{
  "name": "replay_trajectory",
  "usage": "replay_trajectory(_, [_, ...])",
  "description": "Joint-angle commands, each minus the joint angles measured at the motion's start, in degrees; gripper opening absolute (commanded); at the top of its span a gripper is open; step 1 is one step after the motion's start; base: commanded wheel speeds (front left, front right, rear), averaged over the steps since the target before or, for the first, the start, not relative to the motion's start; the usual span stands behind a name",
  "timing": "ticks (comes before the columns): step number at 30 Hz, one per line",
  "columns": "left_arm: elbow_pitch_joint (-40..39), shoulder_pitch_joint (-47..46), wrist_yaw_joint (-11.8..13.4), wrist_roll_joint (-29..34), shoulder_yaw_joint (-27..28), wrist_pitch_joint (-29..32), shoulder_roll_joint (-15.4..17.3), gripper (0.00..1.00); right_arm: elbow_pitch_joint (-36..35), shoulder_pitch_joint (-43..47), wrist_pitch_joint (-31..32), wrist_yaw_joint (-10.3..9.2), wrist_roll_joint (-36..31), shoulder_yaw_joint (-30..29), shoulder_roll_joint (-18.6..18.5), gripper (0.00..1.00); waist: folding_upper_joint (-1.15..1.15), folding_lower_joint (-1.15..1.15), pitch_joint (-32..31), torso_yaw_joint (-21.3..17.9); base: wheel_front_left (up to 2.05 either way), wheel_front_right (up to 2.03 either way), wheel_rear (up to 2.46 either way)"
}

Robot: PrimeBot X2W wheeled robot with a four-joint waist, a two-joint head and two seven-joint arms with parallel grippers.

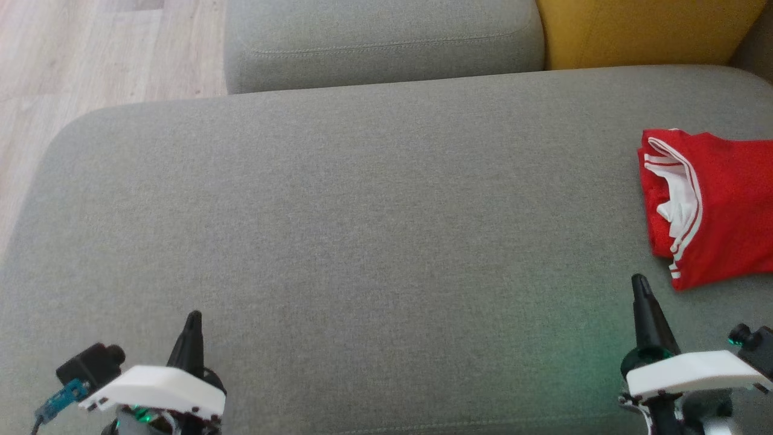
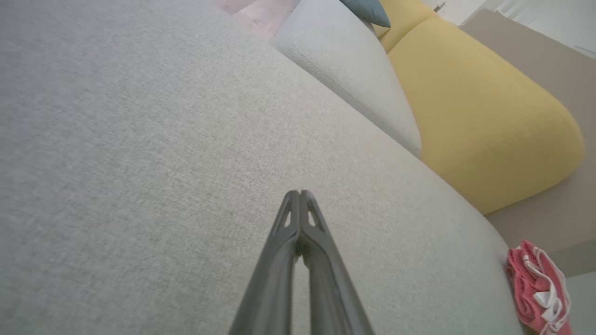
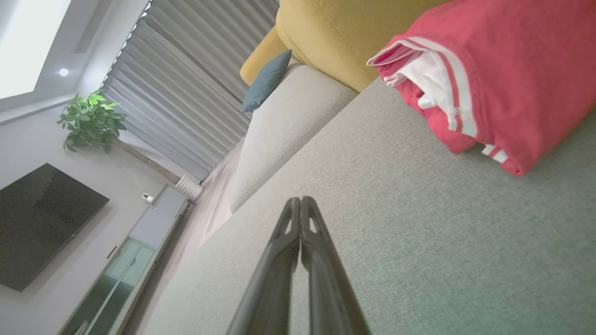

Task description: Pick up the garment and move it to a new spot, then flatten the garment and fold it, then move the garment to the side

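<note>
At the right edge of the head view, about mid-height: one red garment with white stripe trim and a white lining showing at its left opening. It lay folded into a compact bundle and was partly cut off by the frame edge.

Support: a broad grey sofa seat carried the garment.

Lower left of the head view: the left gripper pointed up the frame over the seat, well apart from the garment. Its jaws were pressed together and held nothing.

Lower right of the head view: the right gripper had its tip near the garment's lower left corner but not touching it. Its jaws were likewise pressed together and empty.

Top of the head view:
- a second grey cushion sat at centre;
- a yellow cushion sat just beside it at the upper right;
- pale wooden floor showed at the upper left.

Right wrist view, left half:
- a dark television at the lower left;
- a green potted plant above it;
- grey curtains along the top;
- a blue pillow near top centre.
</note>
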Motion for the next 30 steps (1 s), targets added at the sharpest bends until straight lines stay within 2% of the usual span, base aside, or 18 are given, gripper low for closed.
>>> replay_trajectory(1, [-1.5,-3.6,-0.7,-1.6,2.2,0.2,0.3,0.00,-1.6,-3.5,0.2,0.09,1.9,0.2,-1.3,0.00,0.00,0.00,0.0,0.0,0.00,0.00,0.00])
replay_trajectory(30, [0.3,-6.2,-6.4,-19.7,8.2,4.7,-2.5,0.00,1.7,-6.5,1.7,0.14,21.2,-1.4,-1.5,0.00,0.00,0.00,0.1,0.5,0.00,0.00,0.00])
